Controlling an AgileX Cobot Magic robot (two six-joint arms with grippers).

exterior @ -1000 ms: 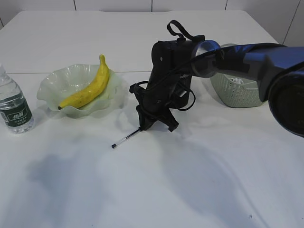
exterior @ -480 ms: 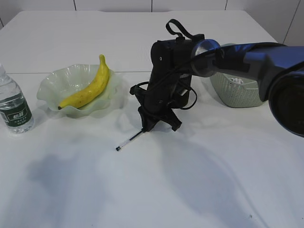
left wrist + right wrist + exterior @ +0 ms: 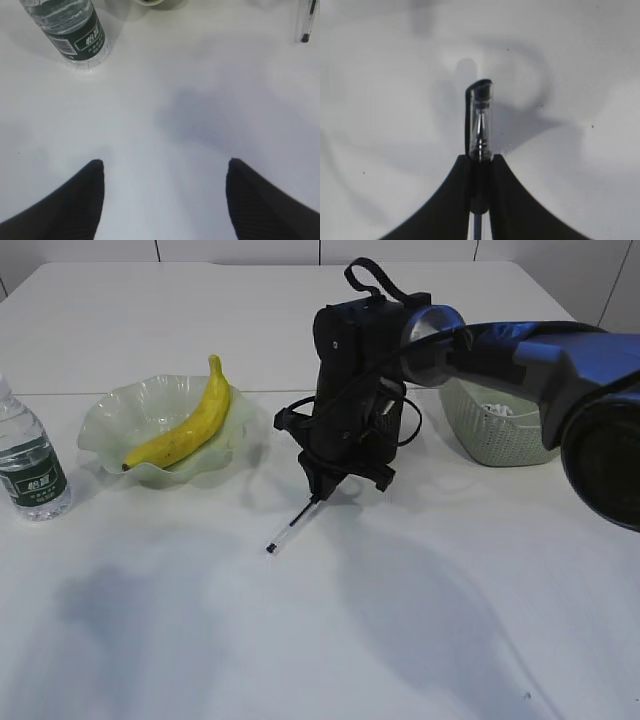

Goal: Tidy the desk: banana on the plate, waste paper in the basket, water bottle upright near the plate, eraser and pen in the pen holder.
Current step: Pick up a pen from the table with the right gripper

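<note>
The water bottle [image 3: 28, 465] is running off the exterior view's left edge. The pen [image 3: 292, 525], its upper end pinched in the right gripper [image 3: 318, 496], is disappearing behind the fingers. Behind that arm, the basket [image 3: 500, 430] is showing only partly, its contents too small to tell.

Pen [image 3: 290, 525]: clear barrel, dark capped tip, hanging at a slant with the tip toward the table's front-left. Banana [image 3: 185, 425]: yellow, lying across the pale green plate [image 3: 110, 410] near the left edge. Water bottle [image 3: 28, 465]: upright, green label, at the left edge beside the plate. Basket [image 3: 500, 430]: grey-green, right side, white paper inside.
</note>
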